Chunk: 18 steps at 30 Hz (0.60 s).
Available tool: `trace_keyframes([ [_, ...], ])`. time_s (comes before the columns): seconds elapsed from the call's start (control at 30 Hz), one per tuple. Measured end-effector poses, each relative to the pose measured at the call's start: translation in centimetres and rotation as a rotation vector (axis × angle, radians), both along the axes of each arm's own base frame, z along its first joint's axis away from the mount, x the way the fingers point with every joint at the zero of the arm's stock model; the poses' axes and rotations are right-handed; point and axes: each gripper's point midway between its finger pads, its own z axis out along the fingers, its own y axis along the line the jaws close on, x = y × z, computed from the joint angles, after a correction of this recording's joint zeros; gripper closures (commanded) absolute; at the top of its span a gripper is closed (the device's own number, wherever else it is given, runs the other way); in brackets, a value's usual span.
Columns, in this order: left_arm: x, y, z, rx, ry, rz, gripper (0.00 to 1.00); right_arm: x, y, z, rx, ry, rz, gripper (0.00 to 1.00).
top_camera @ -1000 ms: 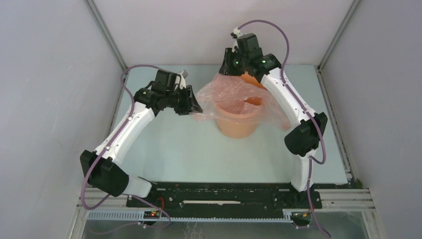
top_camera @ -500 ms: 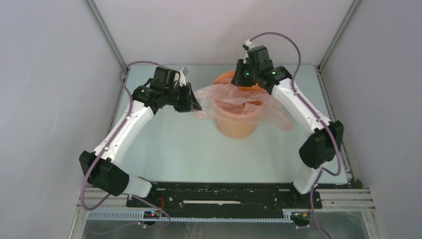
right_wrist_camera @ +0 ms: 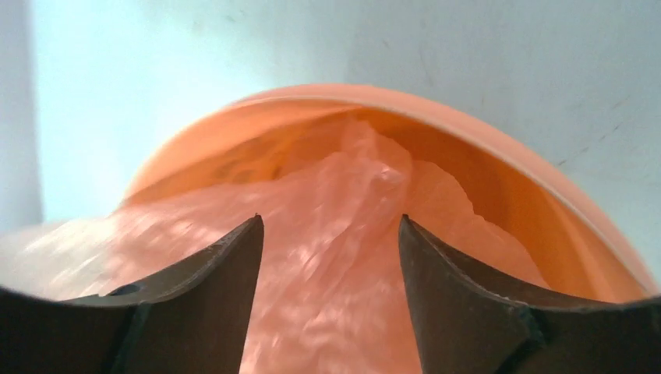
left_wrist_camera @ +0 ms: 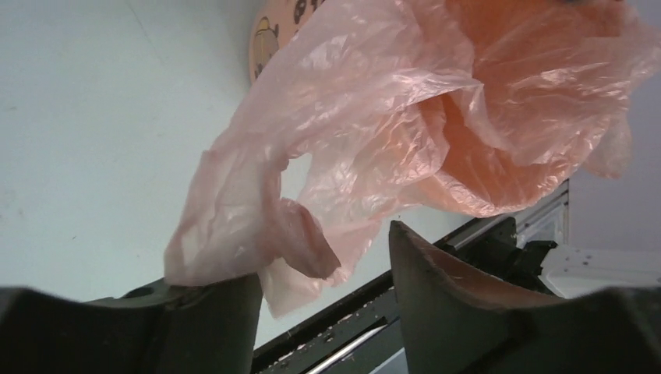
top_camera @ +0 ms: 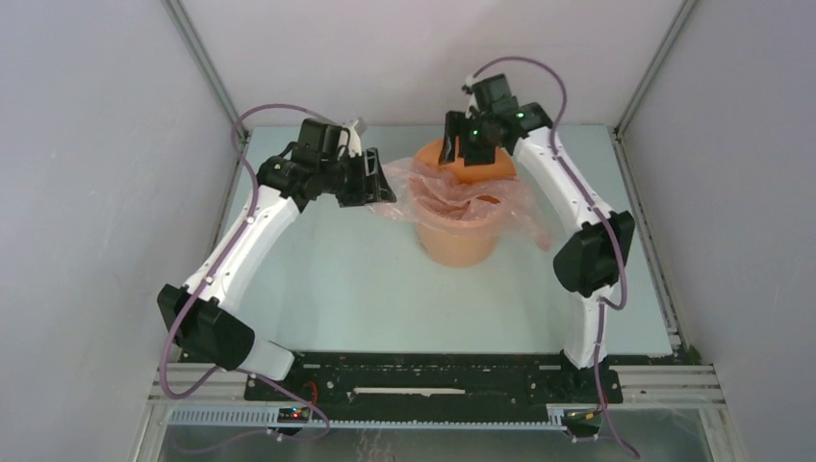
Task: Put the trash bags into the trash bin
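Left gripper (top_camera: 375,185): fingers spread, a corner of the one pink trash bag (top_camera: 423,188) lying against one finger. Bag is draped over and into the one orange trash bin (top_camera: 460,245) on the table (top_camera: 337,279). Right gripper (top_camera: 469,154): spread, gripping nothing, over the bin's far side.

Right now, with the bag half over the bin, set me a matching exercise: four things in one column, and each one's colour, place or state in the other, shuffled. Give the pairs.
Things:
1. trash bag
2. trash bin
3. left gripper
4. right gripper

Descriptions:
A. orange, on the table
B. open, over the bin's mouth with film showing between its fingers
C. pale pink, wrinkled, draped across the bin's rim
D. open, beside the bin, at the bag's loose corner

Pairs: 1-C, 2-A, 3-D, 4-B
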Motion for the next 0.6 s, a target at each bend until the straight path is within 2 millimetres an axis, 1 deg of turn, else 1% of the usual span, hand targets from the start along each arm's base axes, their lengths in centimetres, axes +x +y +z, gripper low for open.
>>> trace_keyframes([
  [0.03,0.1,0.3,-0.1,0.017,-0.009,0.003,0.25,0.2,-0.2,2.5,0.029,-0.039,0.006,0.21],
  [0.07,0.2,0.5,-0.1,0.033,-0.016,0.006,0.21,0.1,-0.3,4.3,0.052,-0.068,0.009,0.19],
  [0.1,0.3,0.9,-0.1,0.054,-0.026,0.017,0.17,-0.4,-0.6,7.1,0.086,-0.105,0.018,0.16],
  [0.13,0.4,1.3,-0.1,0.071,-0.037,0.021,0.14,-0.8,-1.0,8.5,0.098,-0.131,0.015,0.14],
  [0.2,0.2,2.1,0.1,0.105,-0.057,0.04,0.09,-2.1,-1.9,11.7,0.13,-0.178,0.018,0.11],
  [0.23,0.2,2.6,0.5,0.119,-0.076,0.053,0.07,-3.1,-2.5,13.2,0.138,-0.202,0.021,0.11],
  [0.3,-0.2,3.5,1.9,0.13,-0.13,0.078,0.07,-4.6,-3.6,15.2,0.137,-0.246,0.029,0.11],
  [0.37,-0.7,4.5,4.1,0.129,-0.21,0.106,0.05,-6.8,-5.1,16.5,0.105,-0.293,0.044,0.11],
  [0.43,-1.3,5.4,6.6,0.119,-0.321,0.13,0.04,-8.8,-6.4,16.9,0.067,-0.333,0.062,0.11],
  [0.47,-1.6,5.8,7.8,0.115,-0.386,0.14,0.05,-9.8,-6.9,16.7,0.042,-0.355,0.076,0.11],
  [0.53,-2.0,6.1,9.4,0.111,-0.499,0.139,0.08,-12.1,-7.7,15.5,-0.021,-0.399,0.115,0.13],
  [0.6,-2.1,5.5,10.1,0.104,-0.579,0.108,0.1,-14.4,-8.0,14.0,-0.074,-0.434,0.172,0.15],
])
